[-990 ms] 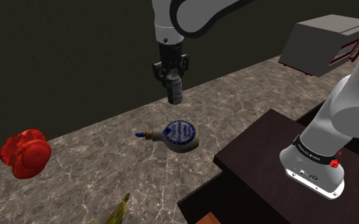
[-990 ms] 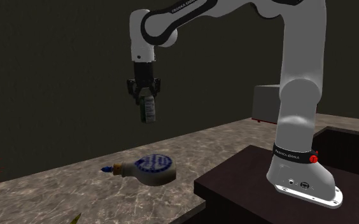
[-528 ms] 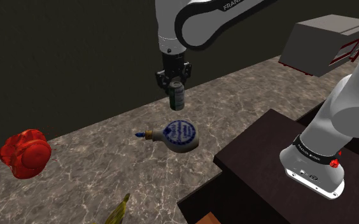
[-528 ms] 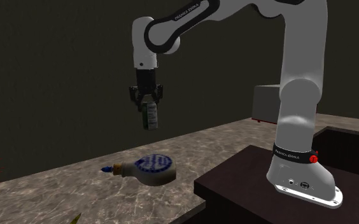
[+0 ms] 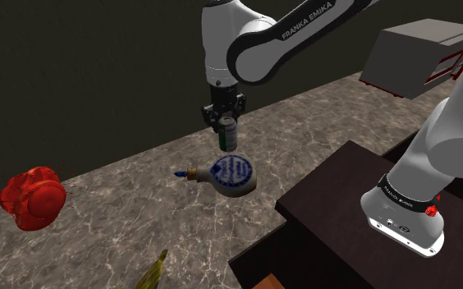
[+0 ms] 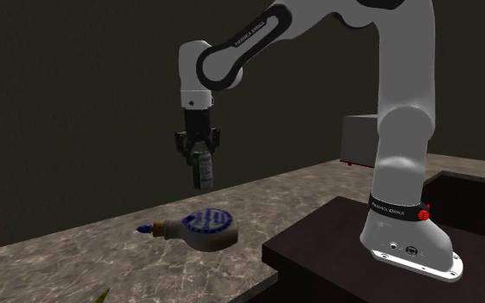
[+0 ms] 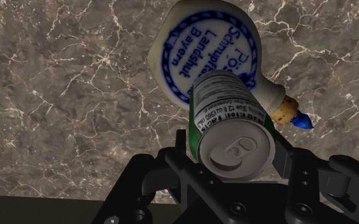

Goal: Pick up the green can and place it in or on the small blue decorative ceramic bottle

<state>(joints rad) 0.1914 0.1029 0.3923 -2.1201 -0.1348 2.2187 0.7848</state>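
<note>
I had the pincer (image 5: 225, 123) clamped on the can (image 5: 227, 135), its black fingers pressed to either side of the upper end, so the cylinder hung upright beneath it, clear of the counter (image 5: 123, 215). Through the wrist camera the can (image 7: 229, 108) showed a smooth silvery lid with a pull tab, a green edge down one side and a pale printed label around its wall. Directly below the pincer (image 7: 235, 158) lay the bottle (image 7: 200, 51): a flat, round, cream flask on its side, ringed in blue with blue lettering, its short neck plugged by a cork-coloured stopper with a blue tip. From the second exterior camera I saw a gap between the can (image 6: 203, 169) and the bottle (image 6: 202, 226). The counter was brown, pale-veined stone. Well off to one side of the pincer sat a lumpy red object (image 5: 33, 197).
</note>
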